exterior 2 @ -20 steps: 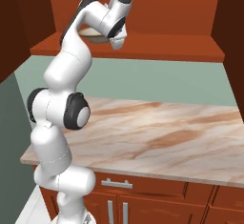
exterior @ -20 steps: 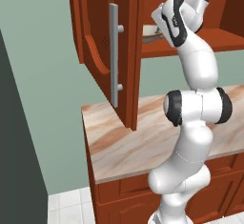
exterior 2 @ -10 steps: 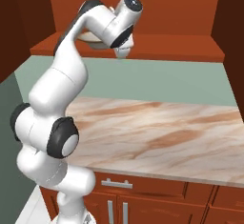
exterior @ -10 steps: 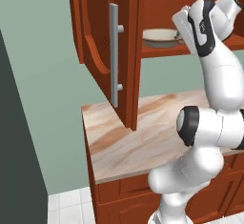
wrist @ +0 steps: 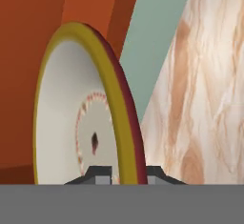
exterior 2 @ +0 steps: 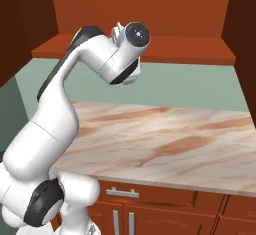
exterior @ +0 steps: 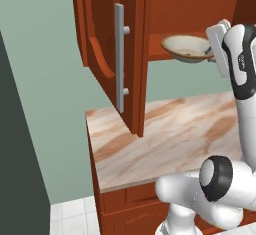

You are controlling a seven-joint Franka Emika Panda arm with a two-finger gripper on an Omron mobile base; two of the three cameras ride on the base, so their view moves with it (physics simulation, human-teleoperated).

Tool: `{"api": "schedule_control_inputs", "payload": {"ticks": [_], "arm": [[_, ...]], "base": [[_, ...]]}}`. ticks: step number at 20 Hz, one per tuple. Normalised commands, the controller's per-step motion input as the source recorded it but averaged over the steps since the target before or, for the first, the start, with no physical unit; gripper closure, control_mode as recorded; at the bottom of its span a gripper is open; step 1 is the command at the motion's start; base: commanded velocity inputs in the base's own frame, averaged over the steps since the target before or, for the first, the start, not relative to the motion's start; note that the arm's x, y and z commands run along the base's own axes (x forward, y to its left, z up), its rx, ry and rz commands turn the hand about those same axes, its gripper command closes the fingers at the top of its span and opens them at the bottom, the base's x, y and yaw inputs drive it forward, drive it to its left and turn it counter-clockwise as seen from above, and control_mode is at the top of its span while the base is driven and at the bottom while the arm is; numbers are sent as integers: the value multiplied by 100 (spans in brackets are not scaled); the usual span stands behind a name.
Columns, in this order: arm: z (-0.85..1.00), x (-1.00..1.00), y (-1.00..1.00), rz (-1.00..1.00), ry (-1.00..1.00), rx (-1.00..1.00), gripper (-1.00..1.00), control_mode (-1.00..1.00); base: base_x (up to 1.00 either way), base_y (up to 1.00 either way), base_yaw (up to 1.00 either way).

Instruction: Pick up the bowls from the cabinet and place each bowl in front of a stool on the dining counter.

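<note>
A white arm's gripper point(wrist: 123, 176) pinches the rim of a cream bowl point(exterior: 187, 48) (brown-edged), holding it in the air beside the open cabinet point(exterior: 150, 19), above a marble counter point(exterior: 170, 134).

No readable text, labels, brands, numbers or signs anywhere. Cabinet point(exterior: 107, 54) plain wood, no markings. Bowl point(exterior: 187, 48) bears speckled pattern only, no lettering. Counter point(exterior 2: 165, 141) shows veined marble, no print. Robot arm point(exterior 2: 60, 114) plain white with dark joints, no logo legible.
</note>
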Motion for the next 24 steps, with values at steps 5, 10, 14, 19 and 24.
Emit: {"api": "schedule_control_inputs", "payload": {"ticks": [5,10,14,19,24], "arm": [[0,-100,28,0,8,0,100,-100],[0,-87,39,5,14,-1,100,-100],[0,-69,31,3,15,0,100,-100],[-6,-71,20,0,11,0,100,-100],[-3,-36,10,0,5,0,100,100]], "base": [[0,0,0],[0,0,0],[0,0,0],[0,0,0],[-37,-3,-2]]}}
